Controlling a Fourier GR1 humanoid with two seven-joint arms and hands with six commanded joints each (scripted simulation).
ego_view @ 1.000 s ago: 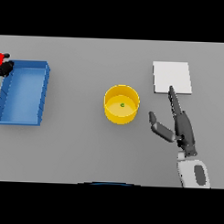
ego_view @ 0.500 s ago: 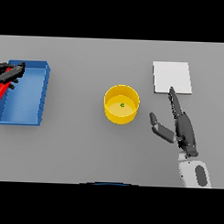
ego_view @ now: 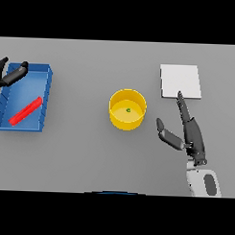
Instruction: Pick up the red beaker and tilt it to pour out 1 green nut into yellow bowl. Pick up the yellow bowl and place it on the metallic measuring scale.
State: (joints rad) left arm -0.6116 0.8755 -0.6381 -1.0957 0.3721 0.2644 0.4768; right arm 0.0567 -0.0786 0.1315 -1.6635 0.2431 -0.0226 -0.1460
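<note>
Since the earlier frames the left hand [ego_view: 10, 75] has let go of the beaker [ego_view: 25, 111], which now lies flat in the blue tray [ego_view: 47, 100], and the hand has pulled up toward the tray's far left corner, fingers loose and holding nothing; the right hand [ego_view: 188, 134] has hardly shifted. That right hand is spread, fingers straight and pointing to about 11 o'clock, thumb splayed toward 9 o'clock, touching nothing. Just beside it, at about 10 o'clock from the palm, stands the bowl [ego_view: 128, 108], upright, with one green nut [ego_view: 129, 109] on its floor, so the pour looks done and the bowl lift is the step in hand. To do it well, the right hand would have to close on the bowl's near right wall with the thumb on one face and the fingers on the other, grip it firmly enough that the thin rim does not slip, and keep it level so the nut stays in. The scale [ego_view: 181, 81] lies at 12 o'clock from the hand, its near edge just past the fingertips and near the bowl at about 2 o'clock from it, so the carry is short; the bowl should come down centred on the plate. The counter [ego_view: 84, 161] is flat plain grey, with nothing lying between bowl and scale, and the tray sits well apart at the left.
</note>
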